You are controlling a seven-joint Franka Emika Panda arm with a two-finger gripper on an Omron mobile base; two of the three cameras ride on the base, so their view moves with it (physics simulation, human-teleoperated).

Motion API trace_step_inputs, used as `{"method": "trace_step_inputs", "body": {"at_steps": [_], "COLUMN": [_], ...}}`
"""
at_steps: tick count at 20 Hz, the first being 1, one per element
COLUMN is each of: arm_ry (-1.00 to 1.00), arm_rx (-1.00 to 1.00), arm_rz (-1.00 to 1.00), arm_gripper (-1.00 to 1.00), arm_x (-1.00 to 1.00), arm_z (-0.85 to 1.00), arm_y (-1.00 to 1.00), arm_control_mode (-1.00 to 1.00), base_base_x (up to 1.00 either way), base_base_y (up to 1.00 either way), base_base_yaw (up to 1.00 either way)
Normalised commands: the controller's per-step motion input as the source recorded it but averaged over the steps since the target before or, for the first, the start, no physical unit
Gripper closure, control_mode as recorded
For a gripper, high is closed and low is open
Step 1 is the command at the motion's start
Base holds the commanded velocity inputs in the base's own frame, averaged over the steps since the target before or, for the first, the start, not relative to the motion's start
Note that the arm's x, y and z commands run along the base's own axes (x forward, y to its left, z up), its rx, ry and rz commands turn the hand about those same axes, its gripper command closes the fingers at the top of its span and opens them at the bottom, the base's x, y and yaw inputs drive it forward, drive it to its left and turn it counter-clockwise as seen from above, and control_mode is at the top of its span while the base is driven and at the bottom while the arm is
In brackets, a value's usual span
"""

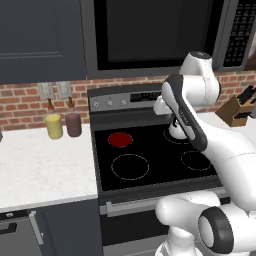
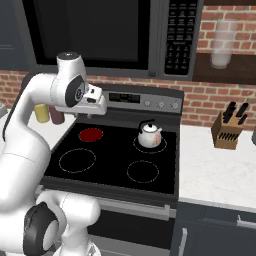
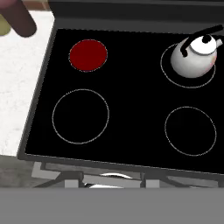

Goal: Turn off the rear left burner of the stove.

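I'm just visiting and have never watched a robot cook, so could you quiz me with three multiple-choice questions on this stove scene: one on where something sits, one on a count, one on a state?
1. Where does the kettle stand?
A. on the rear right zone of the stove
B. on the front left zone
C. on the white counter

2. How many round zones are marked on the glass top?
A. two
B. four
C. six

3. What state is the rear left burner in?
A. a dark zone with only a thin ring
B. covered by a pan
C. a glowing red disc

Answers:
1. A, the white kettle sits inside the far right ring, below the knob panel.
2. B, the hand view shows three white rings plus the red disc.
3. C, it is solid red while the other zones stay black.
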Motion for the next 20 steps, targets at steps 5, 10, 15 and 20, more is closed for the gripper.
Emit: {"method": "trace_step_inputs", "body": {"at_steps": [5,10,15,20], "arm_ry": [0.0,-0.04,-0.08,-0.04], "arm_rx": [-0.04,-0.21,-0.41,-0.43], "arm_rz": [0.01,0.11,0.26,0.38], "arm_gripper": [-1.0,-1.0,-1.0,-1.0], "arm_x": [-0.11,-0.4,-0.27,0.0], "arm_z": [0.0,0.0,0.0,0.0], "arm_y": [0.2,0.64,0.8,0.51], "arm_control_mode": [-1.0,-1.0,-1.0,-1.0], "base_base_x": [0.0,0.0,0.0,0.0], "base_base_y": [0.0,0.0,0.0,0.0], "base_base_yaw": [0.0,0.0,0.0,0.0]}}
